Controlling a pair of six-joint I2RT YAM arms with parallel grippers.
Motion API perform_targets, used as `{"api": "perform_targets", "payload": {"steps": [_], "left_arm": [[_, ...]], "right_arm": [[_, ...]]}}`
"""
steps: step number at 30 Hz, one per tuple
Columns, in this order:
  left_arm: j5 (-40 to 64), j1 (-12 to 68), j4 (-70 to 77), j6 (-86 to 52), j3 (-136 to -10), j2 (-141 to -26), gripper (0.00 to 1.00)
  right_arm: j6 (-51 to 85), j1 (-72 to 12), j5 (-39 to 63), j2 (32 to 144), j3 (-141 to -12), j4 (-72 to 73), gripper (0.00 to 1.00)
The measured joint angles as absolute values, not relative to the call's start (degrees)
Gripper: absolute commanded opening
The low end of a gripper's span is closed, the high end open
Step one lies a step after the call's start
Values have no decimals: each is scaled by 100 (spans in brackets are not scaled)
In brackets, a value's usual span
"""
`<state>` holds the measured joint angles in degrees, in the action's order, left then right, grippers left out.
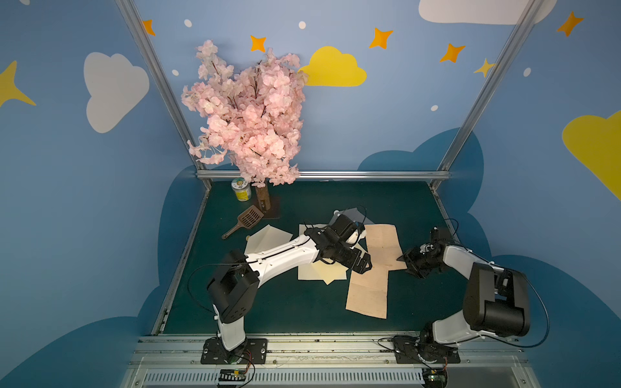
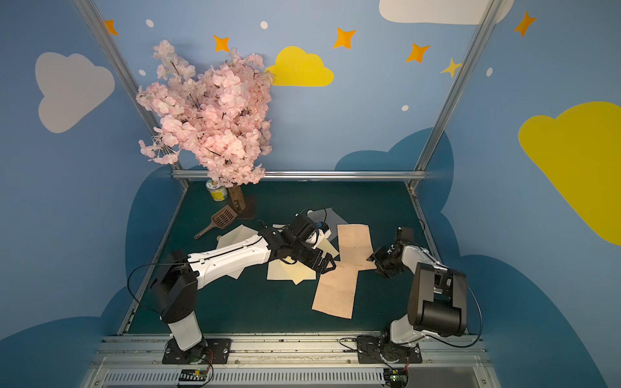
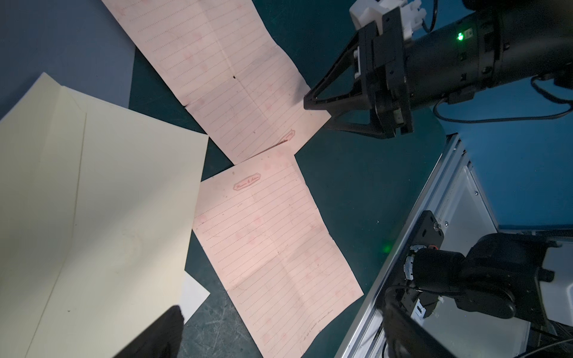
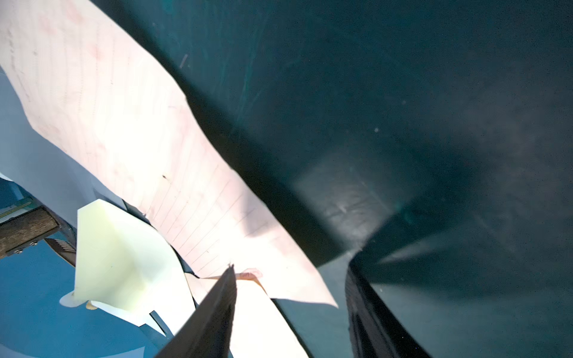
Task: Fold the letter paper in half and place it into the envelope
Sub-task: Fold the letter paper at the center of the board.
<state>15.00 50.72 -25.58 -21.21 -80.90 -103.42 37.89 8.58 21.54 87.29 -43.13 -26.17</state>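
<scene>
On the green mat [image 1: 268, 309] two pink letter papers [image 1: 368, 292] lie unfolded beside cream envelopes [image 1: 319, 273]. The left gripper [image 1: 364, 267] hovers wide open, empty. The right gripper [image 1: 403, 263], jaws parted, straddles the farther sheet [image 1: 383, 245] at its corner. Behind: scoop [image 1: 249, 216], can [image 1: 242, 192], blossom tree [image 1: 248, 111], cloud-painted walls [image 1: 386, 127].

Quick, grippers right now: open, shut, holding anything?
Left gripper: open, holding nothing.
Right gripper: open, jaws apart at the edge of a pink letter sheet, not clamped on it.
</scene>
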Motion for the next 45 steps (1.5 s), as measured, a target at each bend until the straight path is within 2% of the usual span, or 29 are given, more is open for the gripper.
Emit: {"api": "perform_targets", "payload": {"steps": [5,10,14,17,24,35,45], "left_arm": [[1518,5048,-2558,-2123,-8090,-10370,100],[1555,5022,-2556,-2123,-8090,-10394,100],[1570,5004,-2556,-2121,-8090,-10401,100],[1579,4976,-2556,-2121,-8090,-10405,100],[1603,4884,-2554,-2119,-8276,-10499,100],[1750,4615,-2434,-2226,-8543,-10685,100],[2567,4233,-1649,-3146,-9876,-11935,90]], "right_arm": [[3911,854,2169,8604,-4128,-2383,49],[4053,851,2139,8396,-3809,-1992,35],[4128,821,2058,8208,-3573,-1876,12],[4112,810,2023,8132,-3546,-1914,0],[4038,810,1922,7950,-3701,-2191,0],[3736,799,1898,7507,-4668,-2982,0],[3680,799,2126,7507,-4770,-3557,0]]}}
